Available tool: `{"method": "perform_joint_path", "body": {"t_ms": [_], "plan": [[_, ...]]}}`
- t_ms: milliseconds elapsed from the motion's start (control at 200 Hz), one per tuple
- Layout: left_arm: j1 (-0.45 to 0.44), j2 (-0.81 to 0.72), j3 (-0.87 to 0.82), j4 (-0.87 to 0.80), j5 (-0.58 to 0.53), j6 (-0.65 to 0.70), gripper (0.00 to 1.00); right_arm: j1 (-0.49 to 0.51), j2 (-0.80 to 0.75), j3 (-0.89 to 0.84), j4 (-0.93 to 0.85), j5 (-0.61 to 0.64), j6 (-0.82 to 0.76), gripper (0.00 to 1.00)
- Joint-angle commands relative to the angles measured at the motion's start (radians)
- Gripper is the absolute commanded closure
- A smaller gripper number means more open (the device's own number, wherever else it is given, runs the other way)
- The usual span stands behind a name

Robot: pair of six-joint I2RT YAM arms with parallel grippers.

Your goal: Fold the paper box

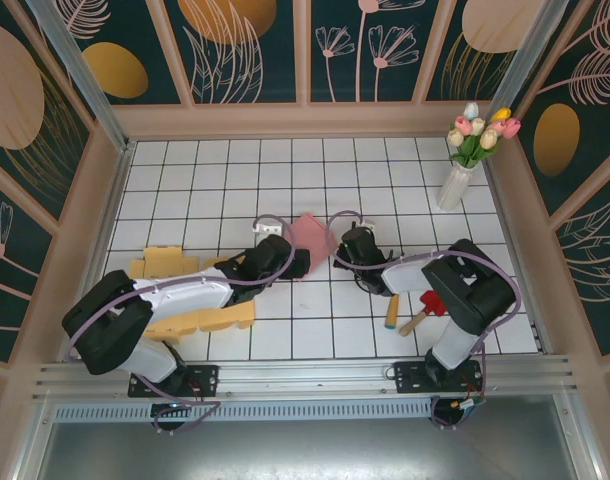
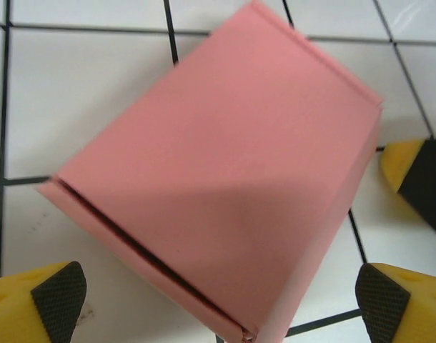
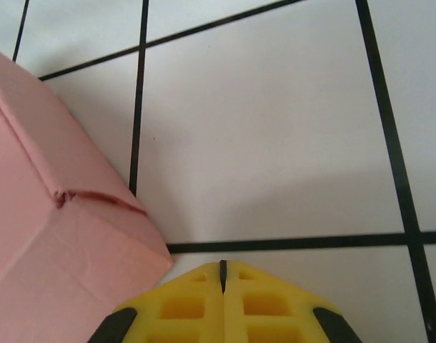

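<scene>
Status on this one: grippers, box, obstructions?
Left gripper open, fingers straddling pink paper box. Right gripper shut beside its corner. Yellow flat cutouts lie left, apart.

The pink box (image 3: 46,214) runs off the right wrist view.

Left claw (image 2: 219,296) wide, right claw (image 3: 223,277) closed

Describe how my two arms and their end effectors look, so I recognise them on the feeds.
Both arms are black at the joints with white links and lilac cables looping alongside: left arm, right arm. The left end effector and right end effector have yellow fingers with black pads.
</scene>
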Motion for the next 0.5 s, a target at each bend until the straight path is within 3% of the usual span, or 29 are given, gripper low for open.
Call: {"method": "perform_joint_path", "body": {"t_ms": [0,190,495], "plan": [[0.075,0.009,0.05,-0.033,0.039,0.057,0.01,-0.003,-0.041,0.039,-0.123,-0.003,0.001,1.0],[0.169,0.17,0.152,0.003,0.148,0.15,0.02,-0.029,-0.012,0.097,-0.151,-0.09,0.015,1.0],[0.191,0.354,0.238,0.115,0.294,0.198,0.03,-0.08,0.065,0.132,-0.082,-0.215,0.015,1.0]]}}
